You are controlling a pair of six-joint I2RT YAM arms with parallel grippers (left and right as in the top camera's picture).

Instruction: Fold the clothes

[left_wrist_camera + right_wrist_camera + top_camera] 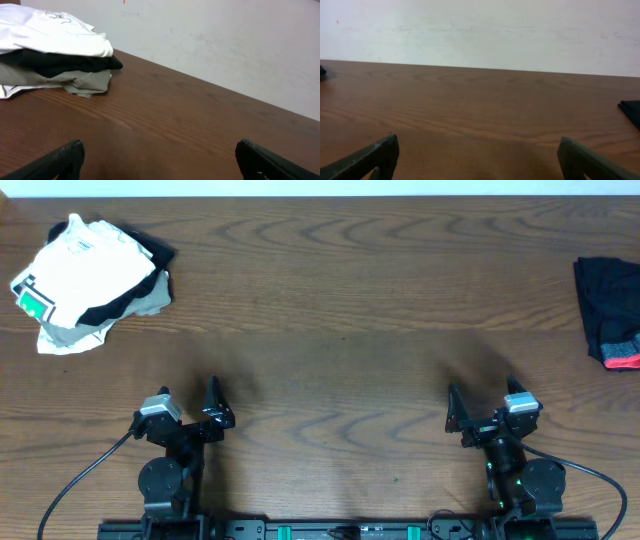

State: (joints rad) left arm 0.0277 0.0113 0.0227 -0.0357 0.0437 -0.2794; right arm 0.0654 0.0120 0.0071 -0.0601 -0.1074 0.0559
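Note:
The clothes (pixel 606 305), a crumpled black garment with a grey band edged in red-orange, lie at the far right edge of the table. In the right wrist view only a dark corner of the clothes (pixel 632 111) shows at the right border. My right gripper (pixel 481 395) stands open near the front of the table, well to the left of the clothes and apart from them; between its jaws (pixel 479 150) there is only bare wood. My left gripper (pixel 188 392) is open too, at the front left, empty (pixel 160 156).
A stack of other garments lies at the back left: a white garment with a green tag (pixel 85 265) on top, a black layer (pixel 65 62) under it, then a beige cloth (pixel 75 81), and a white one at the bottom. The brown wooden table (pixel 330 330) ends at a pale wall (pixel 480 30).

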